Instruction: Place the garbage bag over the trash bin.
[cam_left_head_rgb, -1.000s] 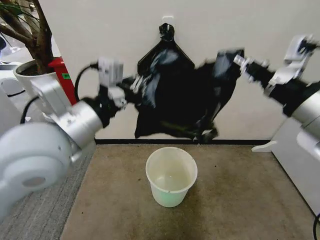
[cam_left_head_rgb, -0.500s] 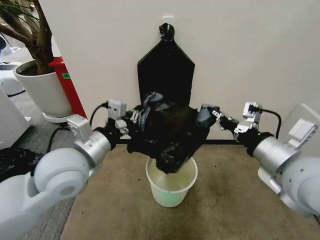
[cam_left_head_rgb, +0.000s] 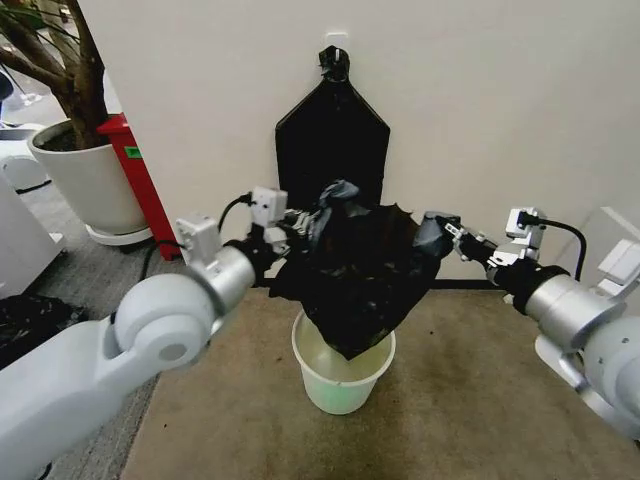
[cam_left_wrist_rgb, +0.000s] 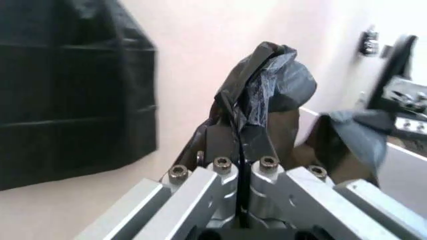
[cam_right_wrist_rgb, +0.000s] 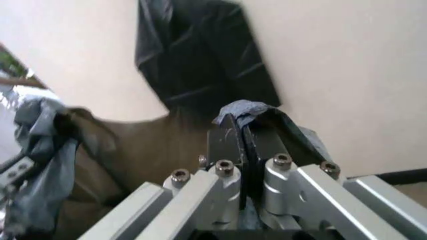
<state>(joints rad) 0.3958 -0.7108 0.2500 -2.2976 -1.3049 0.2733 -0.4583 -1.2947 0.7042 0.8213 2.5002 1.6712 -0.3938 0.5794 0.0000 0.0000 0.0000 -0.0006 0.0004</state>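
- You are losing part of the trash bin (cam_left_head_rgb: 343, 385) behind the garbage bag (cam_left_head_rgb: 355, 280), whose lowest fold is dipping past the bin's back rim.
- In the head view, bunched plastic is covering both tool tips, but you are seeing the rest of the fingers there.
- In the left wrist view, your left tool (cam_left_wrist_rgb: 237, 145) is pinching a gathered edge of the bag, its fingers (cam_left_wrist_rgb: 217, 142) pressed together on the film.
- In the right wrist view, your right tool (cam_right_wrist_rgb: 241, 137) is clamping the opposite edge in the same way, with a crumpled tuft sticking out beyond the tips.
- The two tools are holding the bag stretched between them, above the bin and in front of the wall.
- The bag is looking black, glossy and wrinkled, sagging to a point in the middle.
- The cream-white bin is standing upright on the brown carpet (cam_left_head_rgb: 470, 400), its mouth open.
- A flat black bundle (cam_left_head_rgb: 332, 125) is hanging on the wall behind.
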